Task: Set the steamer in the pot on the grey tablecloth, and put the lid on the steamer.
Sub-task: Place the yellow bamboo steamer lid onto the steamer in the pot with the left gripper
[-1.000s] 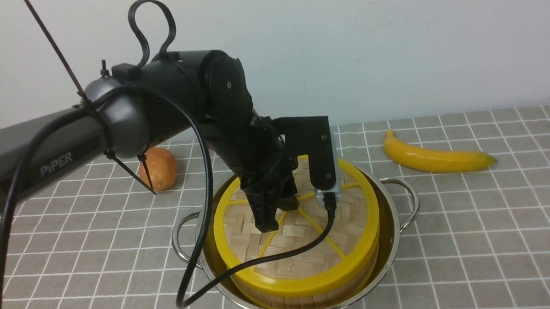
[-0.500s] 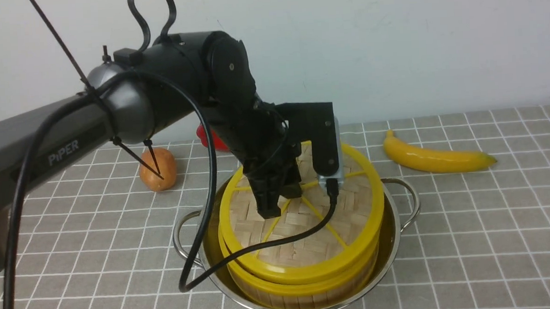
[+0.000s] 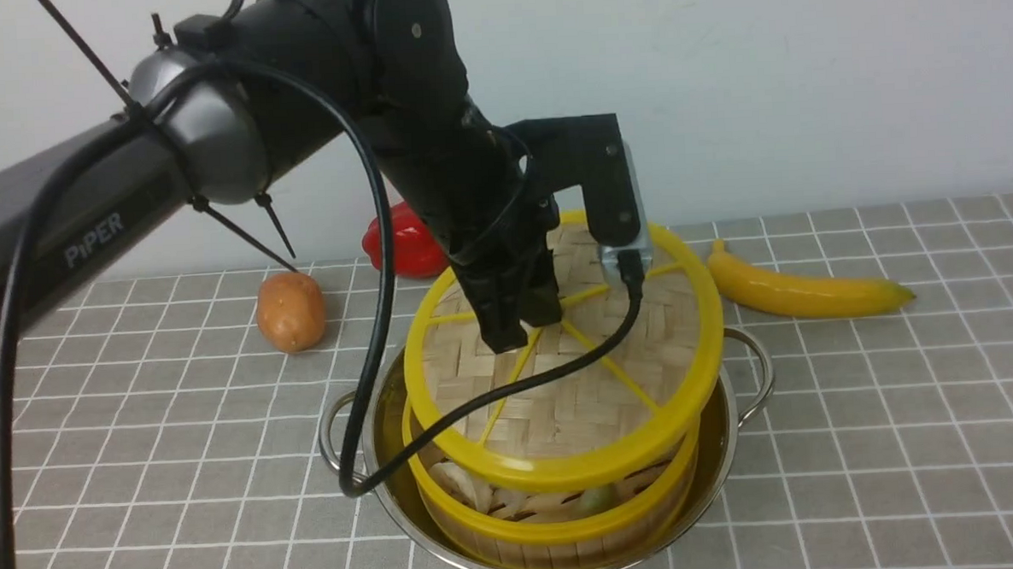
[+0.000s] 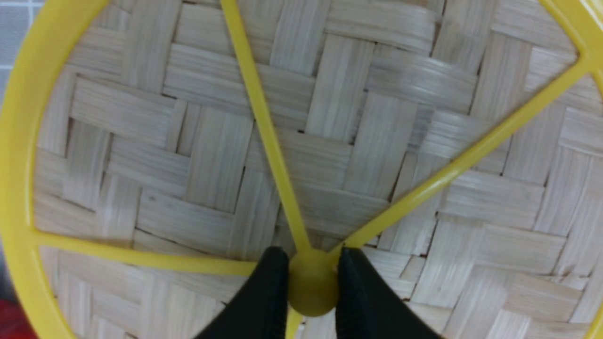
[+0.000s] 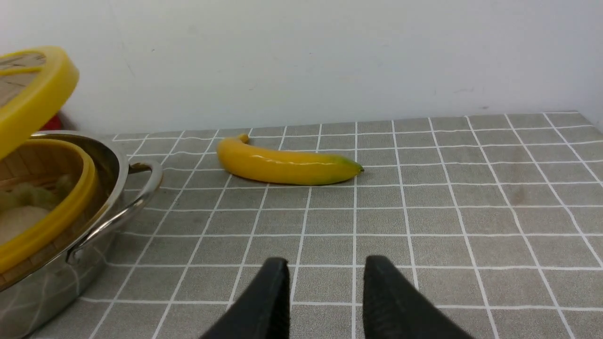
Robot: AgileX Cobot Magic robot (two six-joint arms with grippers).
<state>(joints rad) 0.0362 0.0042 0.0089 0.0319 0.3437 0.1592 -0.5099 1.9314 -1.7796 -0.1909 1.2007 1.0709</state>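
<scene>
so the steamer [image 3: 560, 522] is already sitting in the pot [image 3: 726, 412], but the lid [image 3: 579, 384] hangs tilted above it, left claw [image 4: 312, 282] pinched tight on its centre knob, right claw [image 5: 325, 287] parted and empty

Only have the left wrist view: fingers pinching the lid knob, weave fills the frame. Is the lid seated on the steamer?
Observer: No. In the front view the lid hangs tilted above the steamer, with the gap wider on the right side.
Operator: Steamer in the pot?
Observer: Yes, it sits inside the pot on the grey tablecloth.
Operator: Right arm?
Observer: The right gripper is open and empty, well above the cloth, facing the banana.
</scene>
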